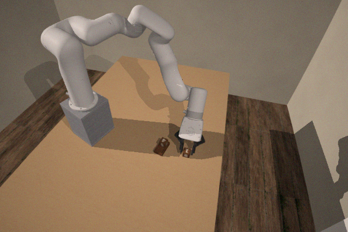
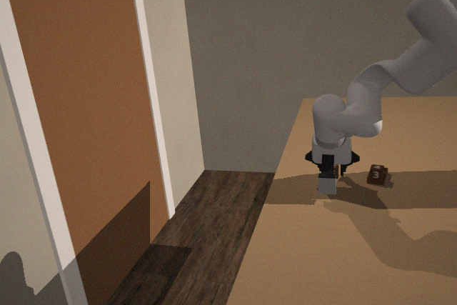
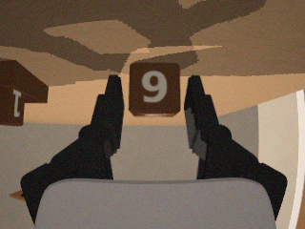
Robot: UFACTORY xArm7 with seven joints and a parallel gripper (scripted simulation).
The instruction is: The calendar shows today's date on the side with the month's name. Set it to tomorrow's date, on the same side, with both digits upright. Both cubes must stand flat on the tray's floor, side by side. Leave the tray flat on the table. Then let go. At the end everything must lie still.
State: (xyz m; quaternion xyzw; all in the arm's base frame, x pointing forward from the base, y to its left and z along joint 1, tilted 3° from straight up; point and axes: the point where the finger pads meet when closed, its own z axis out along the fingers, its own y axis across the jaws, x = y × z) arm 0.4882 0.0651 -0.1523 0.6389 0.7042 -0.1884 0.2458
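My gripper [image 1: 186, 152] [image 3: 153, 91] is part open and low over the table. A small brown cube [image 1: 186, 155] [image 3: 154, 91] stands between its fingers, with a gap on each side in the wrist view. The face towards the wrist camera reads as a 9 there. In the exterior view the hand covers most of this cube. The dark brown tray [image 1: 160, 150] lies beside the gripper, towards the robot's base, with the other cube [image 1: 163, 141] [image 2: 375, 175] at one end. That cube shows a 3 in the exterior view. The month's name cannot be read.
The tan table [image 1: 126, 184] [image 2: 313, 250] has an edge [image 1: 223, 150] beyond the gripper, on the side away from the robot's base [image 1: 94, 123]. The arm reaches over from its base. In the wrist view a brown piece showing a 1 [image 3: 17, 103] is at the left, outside the fingers.
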